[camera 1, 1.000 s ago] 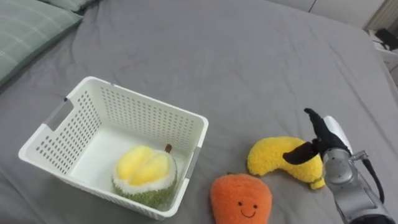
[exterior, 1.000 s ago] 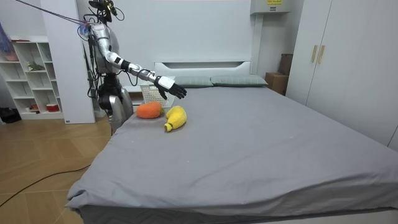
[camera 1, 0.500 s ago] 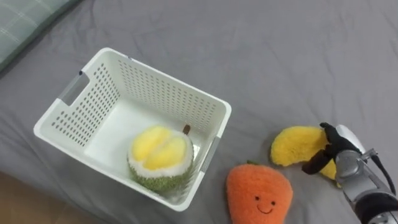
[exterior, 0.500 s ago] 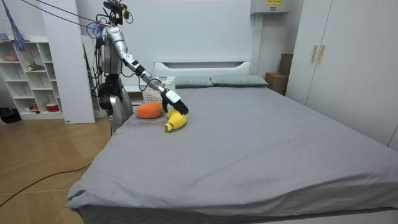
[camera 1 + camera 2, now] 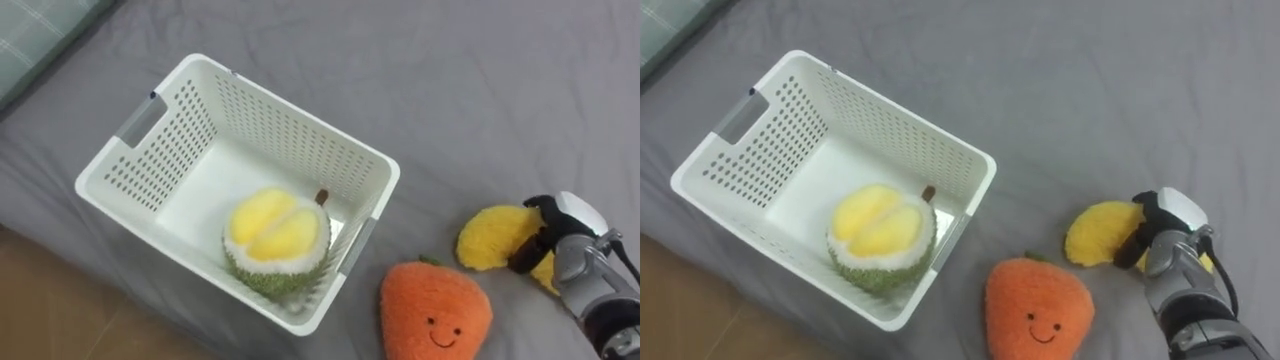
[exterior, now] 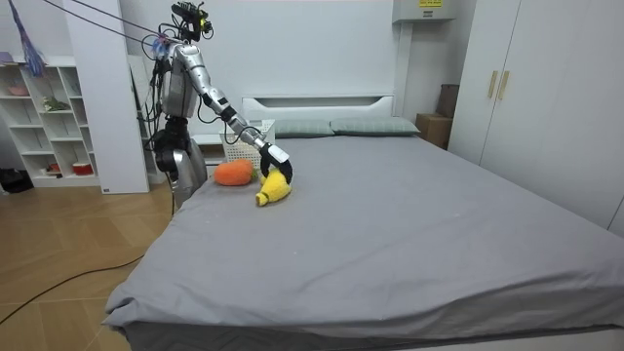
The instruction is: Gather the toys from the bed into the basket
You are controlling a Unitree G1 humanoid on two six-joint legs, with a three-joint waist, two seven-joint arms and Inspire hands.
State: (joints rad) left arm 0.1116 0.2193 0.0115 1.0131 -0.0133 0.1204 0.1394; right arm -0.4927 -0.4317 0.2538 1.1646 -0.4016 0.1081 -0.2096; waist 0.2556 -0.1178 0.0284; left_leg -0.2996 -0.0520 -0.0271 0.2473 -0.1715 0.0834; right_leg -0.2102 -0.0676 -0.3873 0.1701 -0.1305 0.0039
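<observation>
A white perforated basket (image 5: 290, 100) stands on the grey bed near its edge, with a plush durian (image 5: 277, 235) inside. To its right lies an orange plush fruit with a smiling face (image 5: 435, 315). Beyond that lies a yellow plush banana (image 5: 488, 238). My right hand (image 5: 565, 235) rests on the banana's right end, its dark fingers still open around it. In the room view I stand at the bed's corner, right arm stretched down to the banana (image 6: 274, 189).
A green checked pillow (image 5: 30, 40) lies at the upper left. The bed's edge and wooden floor (image 5: 60, 310) run along the lower left, just beside the basket. Grey sheet spreads wide beyond the toys. Shelves (image 6: 49, 117) stand behind me.
My right hand has come down from above the banana onto it, and its fingers are only starting to close round the toy. The head camera has tipped down toward the basket.
</observation>
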